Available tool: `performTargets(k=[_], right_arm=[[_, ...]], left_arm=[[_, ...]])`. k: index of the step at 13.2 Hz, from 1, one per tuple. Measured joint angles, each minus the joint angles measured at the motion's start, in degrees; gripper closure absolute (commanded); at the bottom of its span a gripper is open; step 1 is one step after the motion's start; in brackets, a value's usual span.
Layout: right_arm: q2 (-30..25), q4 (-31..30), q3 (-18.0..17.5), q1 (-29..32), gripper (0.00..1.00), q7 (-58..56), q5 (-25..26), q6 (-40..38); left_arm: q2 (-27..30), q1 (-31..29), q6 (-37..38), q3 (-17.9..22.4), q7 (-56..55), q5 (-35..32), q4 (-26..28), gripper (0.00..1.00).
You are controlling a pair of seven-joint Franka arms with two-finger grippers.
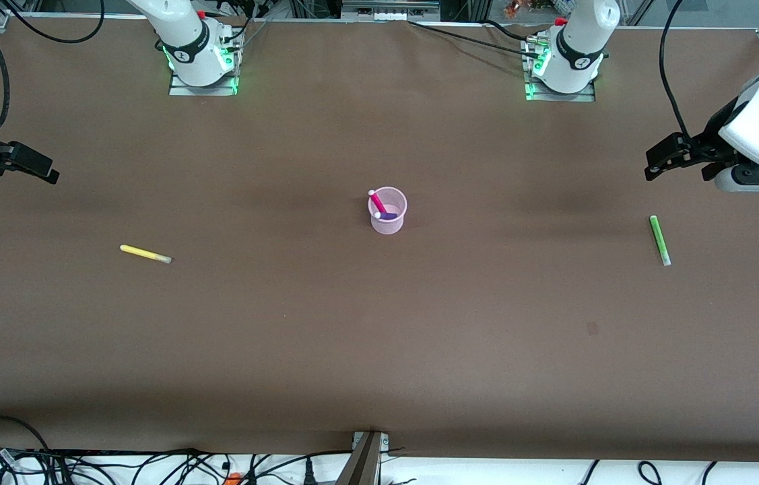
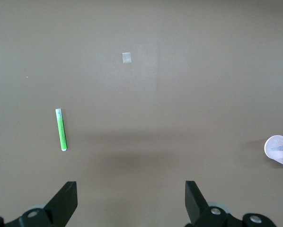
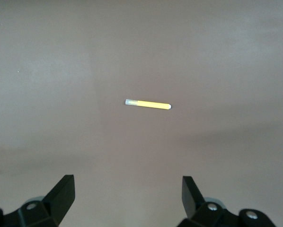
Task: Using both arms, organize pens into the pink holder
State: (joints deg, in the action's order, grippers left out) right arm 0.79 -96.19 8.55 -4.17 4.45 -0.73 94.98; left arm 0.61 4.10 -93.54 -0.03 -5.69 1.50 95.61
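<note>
While two pens waited on the brown table (image 1: pixel 379 350), we had both grippers up in the air at its two ends, fingers spread wide and holding nothing. The pink holder (image 1: pixel 388 211) stood upright at the middle of the table, with the magenta pen (image 1: pixel 376 201) and the purple pen (image 1: pixel 389 216) already leaning inside it. The yellow pen (image 1: pixel 145 254) lay flat toward the right arm's end, its long axis running nearly along the table's length, pale end pointing toward the holder. Our right gripper (image 1: pixel 32 165) hung over bare table near the edge, and its wrist view showed the yellow pen (image 3: pixel 147 104) lying crosswise ahead of the open fingers (image 3: pixel 61 194). The green pen (image 1: pixel 659 240) lay flat toward the left arm's end, its long axis pointing roughly toward the front camera, pale end nearest it. Our left gripper (image 1: pixel 665 158) hung over the table just beside that pen; in its wrist view the green pen (image 2: pixel 61 129) sat off to one side, in line with one finger (image 2: pixel 66 201). We judged each arm nearer its own pen, with open table around both and a free path to the holder.
</note>
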Motion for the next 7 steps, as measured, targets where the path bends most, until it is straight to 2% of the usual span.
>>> performTargets(k=[7], right_arm=[[0.1,0.1,-0.2,0.0,0.0,0.0,0.0,-0.1]], left_arm=[[0.0,-0.2,0.2,-0.5,-0.1,-0.6,0.2,0.0]])
